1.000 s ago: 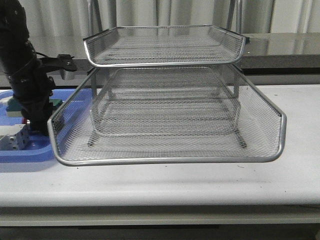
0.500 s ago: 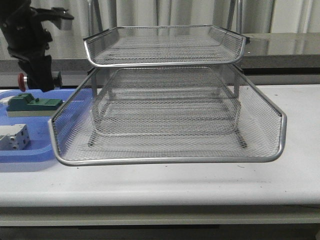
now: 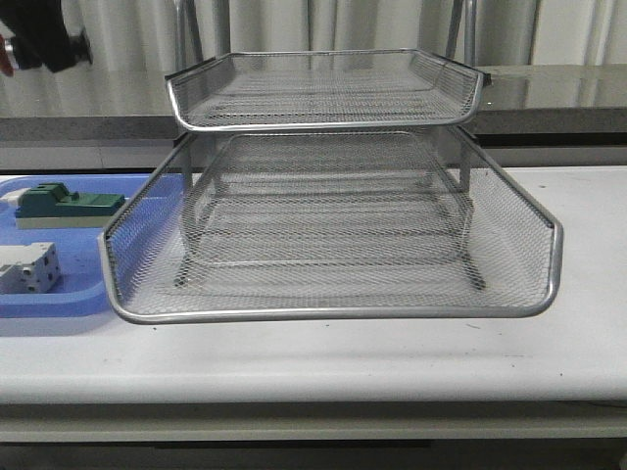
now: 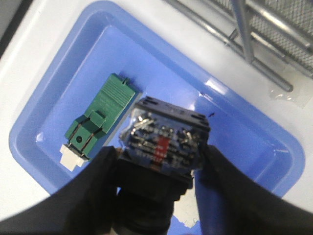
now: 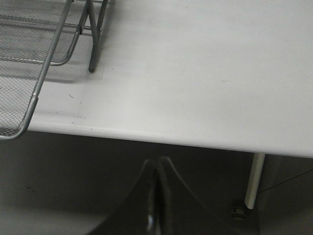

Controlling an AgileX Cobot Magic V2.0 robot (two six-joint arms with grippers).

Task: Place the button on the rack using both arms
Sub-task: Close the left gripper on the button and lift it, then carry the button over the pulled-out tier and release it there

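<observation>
Left fingers [image 4: 93, 196] clamp the button [image 4: 164, 139], high above the blue tray [image 4: 44, 107], rack [image 3: 333, 225] at 1 o'clock. Right fingers [image 5: 154, 205] pressed together, empty, off the desk [image 5: 195, 73] edge. Shallow-looking grip, so a fast swing could drop it.

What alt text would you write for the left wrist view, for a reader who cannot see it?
The left gripper holds the button by its blue-black body, above a blue tray. A green block lies in the tray, and part of the wire rack shows at one corner.
</observation>
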